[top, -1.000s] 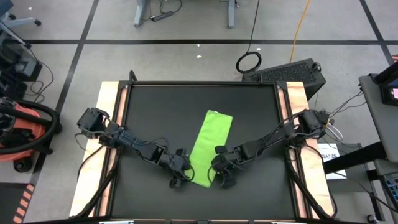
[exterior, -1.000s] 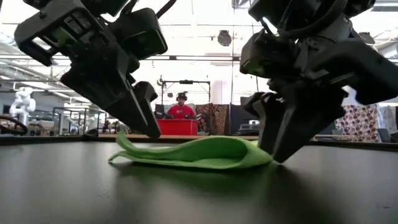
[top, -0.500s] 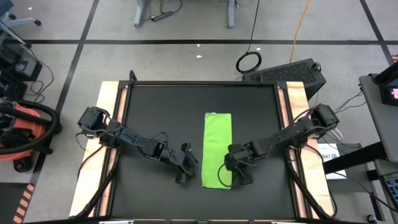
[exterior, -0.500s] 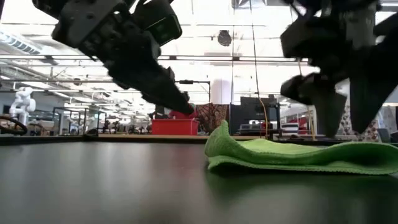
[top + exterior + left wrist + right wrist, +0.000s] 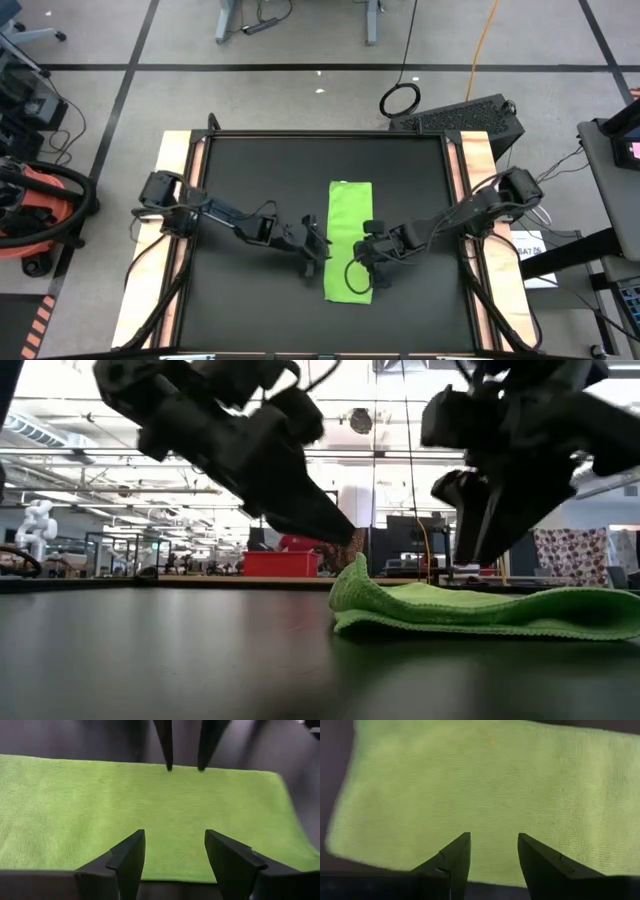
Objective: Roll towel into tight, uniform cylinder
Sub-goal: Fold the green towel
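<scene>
Towel [image 5: 349, 240] soft, light, limp, folded strip; best taken at 6 o'clock end corners. Left pincer [image 5: 318, 262] and right pincer [image 5: 352, 274] both released, empty.

Towel [image 5: 480, 612] flat; left hand [image 5: 335, 525], right hand [image 5: 478, 530] above.

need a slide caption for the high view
Both open pincers, left and right, flank the near end of a folded lime-green towel lying flat on the black mat.
</scene>
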You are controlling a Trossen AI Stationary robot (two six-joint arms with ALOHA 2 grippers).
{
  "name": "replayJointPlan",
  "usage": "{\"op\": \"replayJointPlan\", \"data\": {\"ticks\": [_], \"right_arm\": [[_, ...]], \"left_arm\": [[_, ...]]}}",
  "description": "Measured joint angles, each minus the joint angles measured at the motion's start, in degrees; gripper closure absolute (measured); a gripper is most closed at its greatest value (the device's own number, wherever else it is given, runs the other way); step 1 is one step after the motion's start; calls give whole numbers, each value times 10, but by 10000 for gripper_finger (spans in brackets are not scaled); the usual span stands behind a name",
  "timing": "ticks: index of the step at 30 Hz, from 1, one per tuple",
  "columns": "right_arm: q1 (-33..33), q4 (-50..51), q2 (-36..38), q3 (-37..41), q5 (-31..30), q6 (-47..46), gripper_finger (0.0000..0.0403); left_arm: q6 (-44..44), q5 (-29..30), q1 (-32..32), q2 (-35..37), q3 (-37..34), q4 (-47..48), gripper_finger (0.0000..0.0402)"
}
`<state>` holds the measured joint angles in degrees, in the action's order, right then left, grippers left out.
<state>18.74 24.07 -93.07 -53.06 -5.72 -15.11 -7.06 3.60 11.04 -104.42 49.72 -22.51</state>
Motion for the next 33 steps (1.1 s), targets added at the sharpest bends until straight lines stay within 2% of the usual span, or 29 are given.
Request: {"op": "replayJointPlan", "data": {"ticks": [5,10,16,24,33], "right_arm": [[-2,1,-28,0,-2,-1,236],[-2,-3,-31,0,-15,-5,197],[-7,-23,-31,15,-34,-7,157],[-41,-130,-30,78,-2,15,161],[-88,-173,-31,83,4,96,171]], "left_arm": [[30,4,-11,-55,71,102,189],[72,25,-11,-87,137,177,189],[85,25,-21,-110,168,231,189],[60,9,-36,-108,168,260,189],[33,7,-39,-106,169,311,189]]}}
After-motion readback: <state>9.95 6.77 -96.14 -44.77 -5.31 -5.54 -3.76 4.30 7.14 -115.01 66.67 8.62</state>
